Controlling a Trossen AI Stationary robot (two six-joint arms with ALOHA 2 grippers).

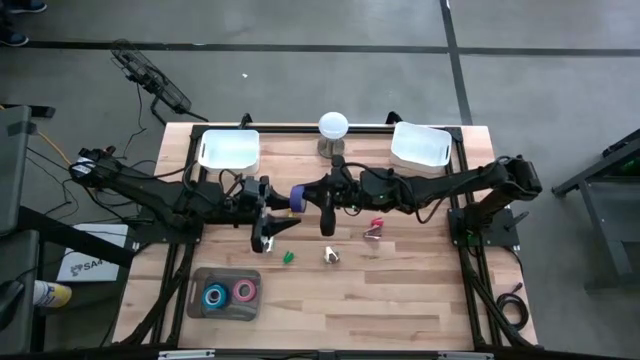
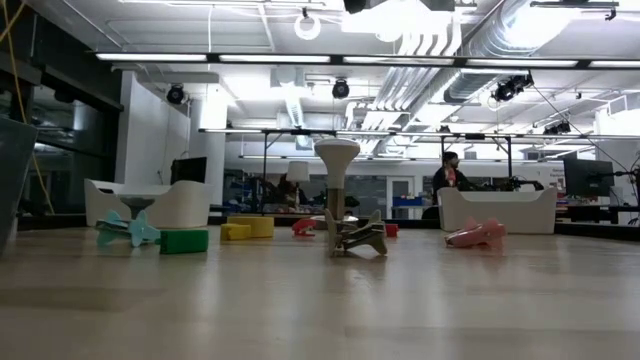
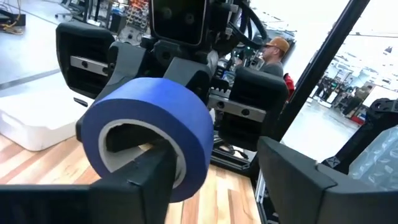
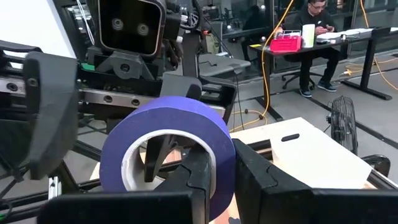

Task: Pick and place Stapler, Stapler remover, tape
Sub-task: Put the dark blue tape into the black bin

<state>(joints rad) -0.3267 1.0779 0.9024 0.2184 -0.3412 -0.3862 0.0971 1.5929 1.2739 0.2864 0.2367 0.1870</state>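
Item: blue tape roll (image 4: 168, 152), aloft mid-table between both arms, light, stiff, slick-faced; my right gripper (image 4: 214, 180) pinches its wall, one finger through the core; left gripper (image 3: 217, 180) straddles it, jaws wide.

From above, the blue tape roll (image 1: 297, 196) was in plain view between the two arms. The small things on the worktop (image 1: 400, 290) could be made out. In the left wrist view, the picture's edge cut off the white bin (image 3: 31, 121). The low view showed no grippers.
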